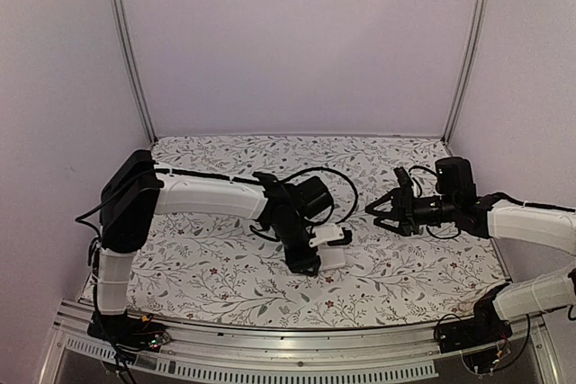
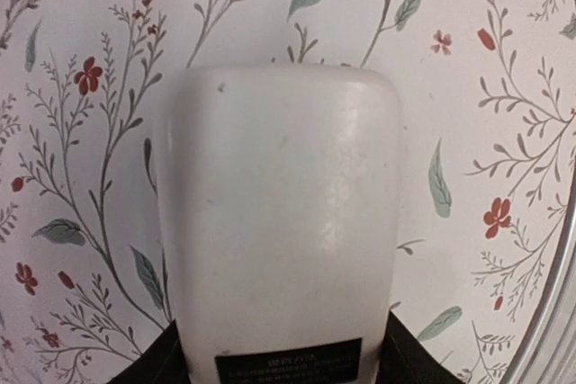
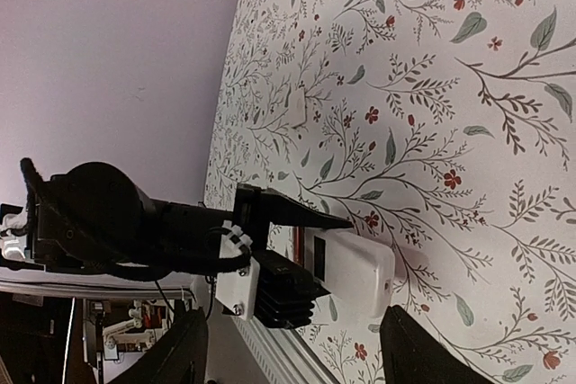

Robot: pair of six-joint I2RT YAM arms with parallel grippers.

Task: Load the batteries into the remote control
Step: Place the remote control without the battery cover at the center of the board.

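The remote control (image 1: 333,259) is white and lies back-up, low over the floral cloth just right of centre. My left gripper (image 1: 312,253) is shut on its near end. In the left wrist view the remote's plain white back (image 2: 283,213) fills the middle of the frame, with a black label at the bottom between my fingers (image 2: 148,364). In the right wrist view the remote (image 3: 358,272) shows a thin red edge on its underside. My right gripper (image 1: 380,209) is open and empty, apart from the remote on its left. The batteries are not in view.
The floral cloth (image 1: 225,276) covers the table. A metal rail (image 1: 270,348) runs along the near edge and upright posts (image 1: 468,51) stand at the back corners. A small pale flat piece (image 3: 300,112) lies on the cloth beyond the left arm.
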